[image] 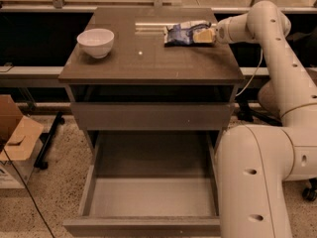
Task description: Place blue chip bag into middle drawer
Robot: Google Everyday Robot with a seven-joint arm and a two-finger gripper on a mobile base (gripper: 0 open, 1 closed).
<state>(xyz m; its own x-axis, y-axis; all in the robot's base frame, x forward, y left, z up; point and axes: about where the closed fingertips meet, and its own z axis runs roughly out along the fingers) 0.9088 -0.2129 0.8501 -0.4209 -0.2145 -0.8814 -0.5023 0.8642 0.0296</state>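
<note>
The blue chip bag (179, 34) lies crinkled at the back right of the cabinet top (148, 58). My gripper (204, 35) reaches in from the right and is closing on the bag's right end, with the bag still low on the top. The middle drawer (148, 198) is pulled out wide at the bottom front, and its pale grey floor is bare. It sits well below and in front of the gripper.
A white bowl (95, 42) stands at the left of the cabinet top. A closed brown drawer front (151, 116) sits above the open drawer. My arm's large body (255, 177) stands right of the open drawer. A cardboard box (17, 138) is on the floor at left.
</note>
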